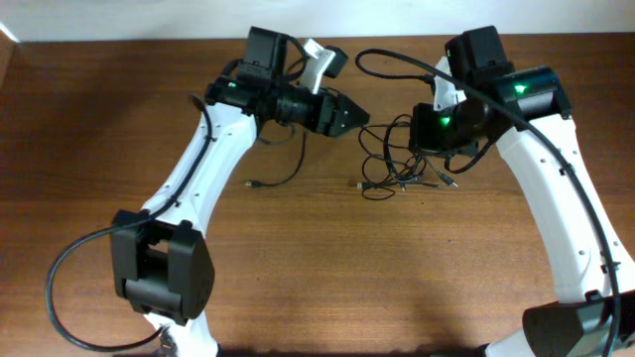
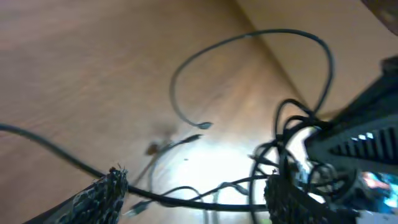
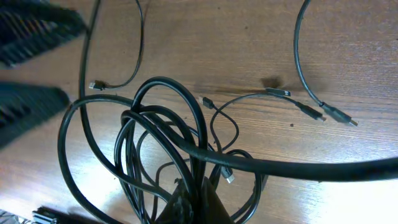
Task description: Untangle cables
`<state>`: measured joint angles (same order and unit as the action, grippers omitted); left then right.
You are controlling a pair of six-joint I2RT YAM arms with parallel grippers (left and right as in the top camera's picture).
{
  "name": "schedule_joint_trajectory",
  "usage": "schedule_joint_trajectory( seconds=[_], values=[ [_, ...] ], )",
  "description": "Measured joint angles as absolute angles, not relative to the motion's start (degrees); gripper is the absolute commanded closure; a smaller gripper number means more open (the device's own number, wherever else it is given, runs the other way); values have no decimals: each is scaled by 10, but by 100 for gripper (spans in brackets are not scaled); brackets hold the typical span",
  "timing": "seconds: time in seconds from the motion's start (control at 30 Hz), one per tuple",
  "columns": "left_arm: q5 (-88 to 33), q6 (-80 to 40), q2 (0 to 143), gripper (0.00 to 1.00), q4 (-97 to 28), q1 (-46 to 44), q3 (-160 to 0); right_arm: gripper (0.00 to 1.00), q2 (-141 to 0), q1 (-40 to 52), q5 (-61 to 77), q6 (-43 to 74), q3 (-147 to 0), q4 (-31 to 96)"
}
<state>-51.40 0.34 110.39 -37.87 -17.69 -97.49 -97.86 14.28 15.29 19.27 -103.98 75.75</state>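
Observation:
The cables point(image 1: 402, 167) form a tangled clump of thin black cords held above the wooden table, below my right wrist. In the right wrist view my right gripper point(image 3: 198, 186) is shut on several loops of the clump point(image 3: 161, 124), with plug ends point(image 3: 336, 115) spread to the right. My left gripper point(image 1: 355, 117) is open, just left of the clump. In the left wrist view its jaws point(image 2: 196, 177) are wide apart, a thin cord point(image 2: 205, 199) crosses between them untouched, and the clump point(image 2: 298, 134) is to the right.
A separate thin cord point(image 1: 283, 174) with a small plug lies left of the clump, under the left arm. A black cord of the clump crosses the right wrist view and arcs over the table point(image 1: 397, 59). The table's far edge point(image 1: 119, 42) runs along the top.

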Motion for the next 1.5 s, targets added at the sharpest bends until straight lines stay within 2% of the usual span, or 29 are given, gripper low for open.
schedule_joint_trajectory(
  seconds=[0.03,0.17,0.2,0.37,0.43,0.5,0.57,0.73,0.93,1.0,1.33,1.5],
  values=[
    [-526,1,1105,39,-378,-183,-975,96,-979,143,153,192,-1040,755],
    [-563,-5,1105,49,-384,-194,-975,96,-978,143,153,193,-1040,752],
    [-568,-5,1105,55,-395,-194,-975,96,-979,143,153,192,-1040,752],
    [-563,-5,1105,62,-451,-194,-975,96,-979,143,153,193,-1040,752],
    [-559,-3,1105,73,-463,-194,-975,96,-979,143,153,193,-1040,752],
    [-556,4,1105,91,-463,-194,-975,96,-979,143,153,192,-1040,752],
    [-554,9,1105,100,-454,-194,-975,96,-979,143,154,193,-1040,752],
    [-529,8,1106,100,-399,-186,-974,95,-979,143,154,193,-1040,764],
    [-456,6,1106,100,-405,-89,-974,78,-979,143,90,193,-1040,797],
    [-432,6,1105,100,-415,-70,-974,76,-978,143,74,192,-1034,797],
    [-373,6,1080,100,-463,-86,-974,48,-978,143,76,196,-980,729],
    [-365,6,1080,100,-463,-104,-974,46,-978,143,80,196,-980,723]
  ],
)
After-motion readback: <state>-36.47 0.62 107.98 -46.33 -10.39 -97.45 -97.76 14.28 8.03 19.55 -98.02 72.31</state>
